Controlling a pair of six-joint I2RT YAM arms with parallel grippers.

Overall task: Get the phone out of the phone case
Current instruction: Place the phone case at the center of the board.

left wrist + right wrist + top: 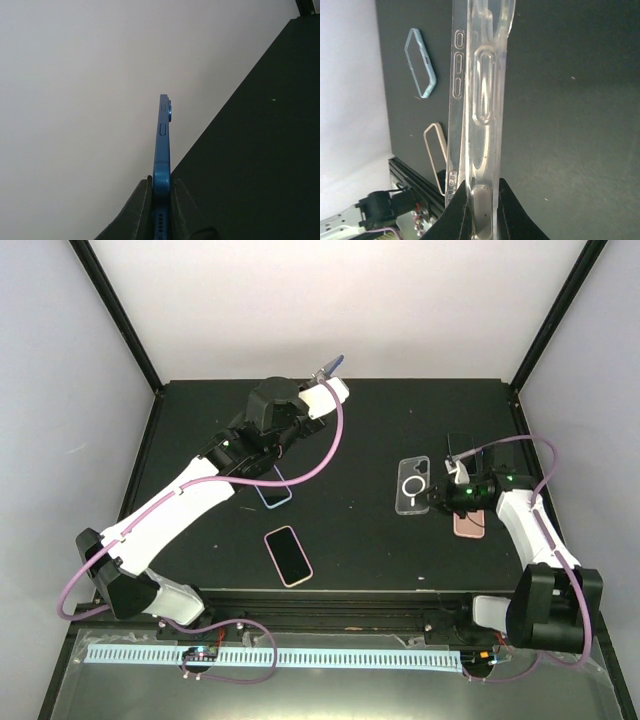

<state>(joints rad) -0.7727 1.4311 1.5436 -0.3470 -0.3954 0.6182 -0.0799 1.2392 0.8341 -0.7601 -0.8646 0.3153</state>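
Note:
My left gripper [326, 376] is shut on a blue phone [334, 364] and holds it up in the air over the table's far edge. In the left wrist view the blue phone [163, 142] stands edge-on between the fingers [141, 210], with no case on it. A phone in a light blue case [272, 490] lies flat under the left arm. My right gripper [441, 496] is shut on the edge of a clear case [413, 485] with a white ring. The clear case [479, 95] appears empty, gripped at one end in the right gripper [481, 212].
A phone in a pink case [288, 555] lies screen-up near the front middle; it also shows in the right wrist view [436, 155]. A pink phone [468, 525] lies under the right wrist, and a dark phone [460, 445] behind it. The light blue case [420, 62] shows at the upper left of the right wrist view.

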